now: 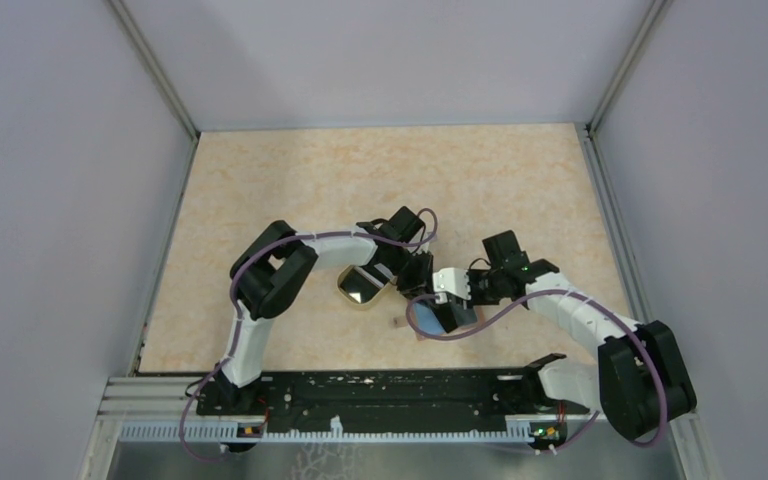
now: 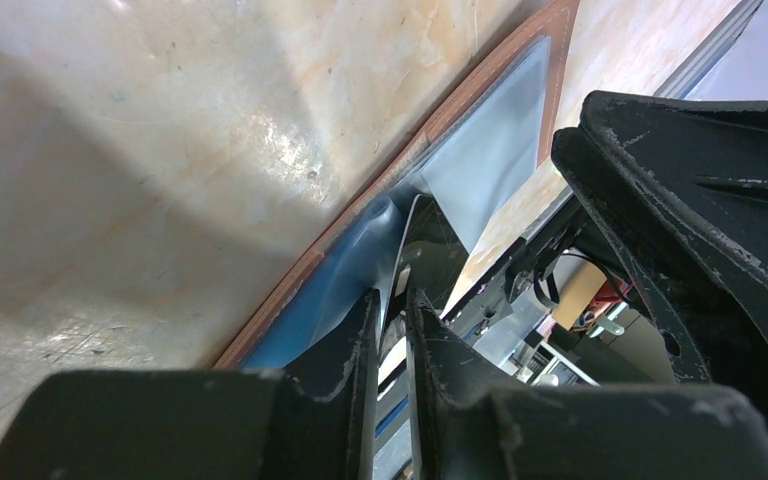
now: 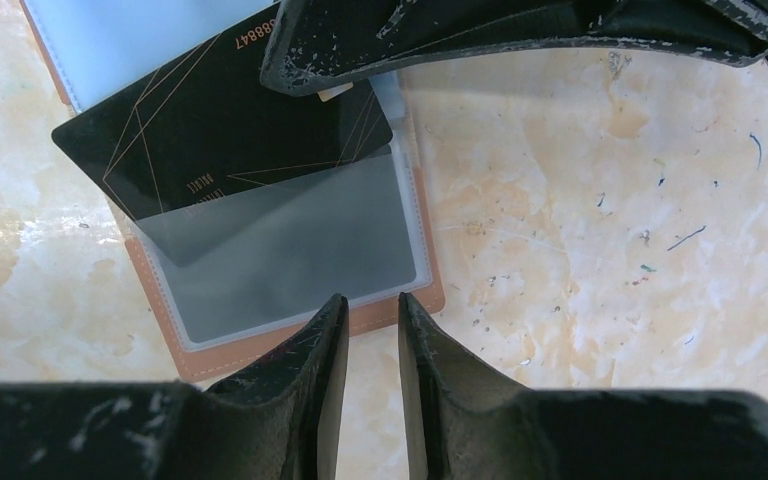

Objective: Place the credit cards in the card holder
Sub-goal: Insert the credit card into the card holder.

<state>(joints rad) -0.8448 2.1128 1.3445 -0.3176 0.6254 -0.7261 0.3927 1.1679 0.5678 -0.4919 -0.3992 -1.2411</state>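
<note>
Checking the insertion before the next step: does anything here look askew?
Yes. The black credit card sits crooked in the card holder's clear sleeve. It is only partly in, and one corner juts past the holder's left edge.

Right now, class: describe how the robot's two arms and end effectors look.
Both the left arm and right arm alternate white links with bulky black joints, and a thin purple cable runs along each. The left end effector and right end effector have black, tapered fingers, scuffed with pale chips.

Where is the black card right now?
Right wrist view, upper left: the black card lies tilted, its lower half tucked into the clear pocket of the card holder.
</note>
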